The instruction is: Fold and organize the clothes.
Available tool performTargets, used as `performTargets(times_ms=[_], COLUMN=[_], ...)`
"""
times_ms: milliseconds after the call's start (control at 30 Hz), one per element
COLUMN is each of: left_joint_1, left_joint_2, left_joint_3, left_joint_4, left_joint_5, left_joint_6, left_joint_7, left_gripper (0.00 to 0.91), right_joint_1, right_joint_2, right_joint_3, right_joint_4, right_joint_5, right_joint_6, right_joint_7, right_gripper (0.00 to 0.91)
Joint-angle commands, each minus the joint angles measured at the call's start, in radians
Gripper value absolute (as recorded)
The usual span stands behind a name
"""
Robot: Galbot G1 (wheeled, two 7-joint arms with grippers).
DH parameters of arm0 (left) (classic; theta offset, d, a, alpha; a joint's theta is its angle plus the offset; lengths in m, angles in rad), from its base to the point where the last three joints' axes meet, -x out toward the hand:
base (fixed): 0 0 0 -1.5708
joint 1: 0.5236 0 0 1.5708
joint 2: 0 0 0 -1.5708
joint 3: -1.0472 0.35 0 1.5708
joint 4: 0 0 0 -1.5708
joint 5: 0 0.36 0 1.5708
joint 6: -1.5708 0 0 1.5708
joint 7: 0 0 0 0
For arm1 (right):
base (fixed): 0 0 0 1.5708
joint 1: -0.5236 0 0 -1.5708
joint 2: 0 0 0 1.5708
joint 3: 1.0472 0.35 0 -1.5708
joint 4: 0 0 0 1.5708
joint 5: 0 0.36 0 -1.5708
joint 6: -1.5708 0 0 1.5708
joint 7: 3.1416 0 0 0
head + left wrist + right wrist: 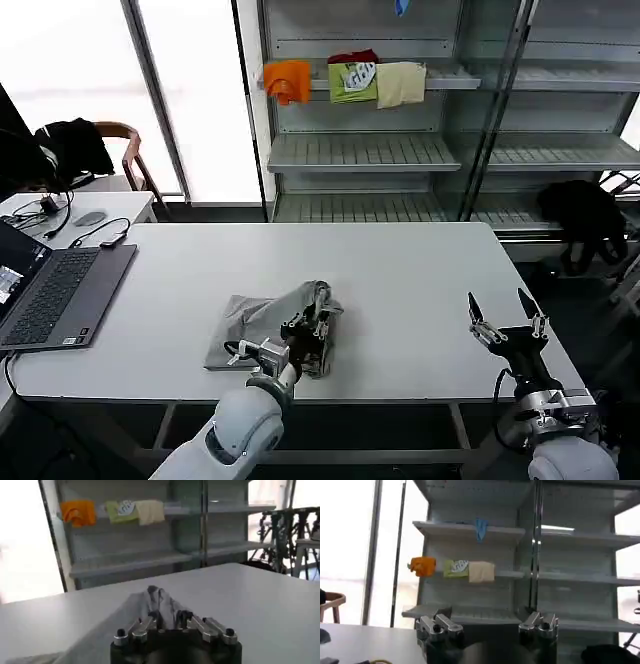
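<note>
Grey shirt [262, 322] lies bunched on the counter [400, 280], front centre-left. Likely light, soft, limp; best taken at an edge or fold, not the middle. Left hand [312, 335] at the shirt's 3 o'clock edge, clenched on a raised ridge of cloth. Right hand [506, 322] hovers released at the counter's 4 o'clock corner, pointing forward.

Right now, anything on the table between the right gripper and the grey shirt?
Nothing: head view shows bare white table between the open right gripper and the grey shirt, which the left gripper pinches.
</note>
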Motion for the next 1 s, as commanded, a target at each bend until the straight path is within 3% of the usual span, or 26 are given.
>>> performTargets(times_ms=[33,200,333,467,633,767,1000], left_joint_1=[-0.037,-0.075,-0.025,0.084,0.275,0.255,0.211], left_joint_2=[0.02,0.028,0.086,0.231,0.316,0.294,0.215], left_joint_3=[0.081,0.068,-0.034,-0.205,-0.517,-0.581,-0.549], left_joint_4=[-0.046,-0.093,-0.166,-0.197,-0.087,0.047,0.122], left_joint_5=[0.116,0.084,0.035,-0.015,-0.089,-0.139,-0.161], left_joint_6=[-0.022,-0.065,-0.016,0.003,-0.034,-0.021,0.001], left_joint_7=[0.017,0.005,0.023,0.054,0.162,0.144,0.124], left_gripper=[0.907,0.907,0.907,0.907,0.907,0.907,0.907], right_joint_1=[0.006,0.01,0.007,0.0,-0.001,0.01,0.013], right_joint_2=[0.002,0.011,0.009,-0.001,-0.005,0.001,-0.001], right_joint_3=[-0.006,-0.014,-0.011,-0.001,0.002,-0.013,-0.015], right_joint_4=[-0.001,0.006,0.005,0.008,0.004,0.003,0.011], right_joint_5=[-0.002,-0.01,-0.01,-0.002,0.002,-0.004,-0.009], right_joint_6=[-0.003,-0.012,-0.012,-0.007,-0.003,-0.005,-0.012], right_joint_7=[0.0,0.0,0.0,0.001,0.0,0.0,0.0], right_gripper=[0.907,0.907,0.907,0.907,0.907,0.907,0.907])
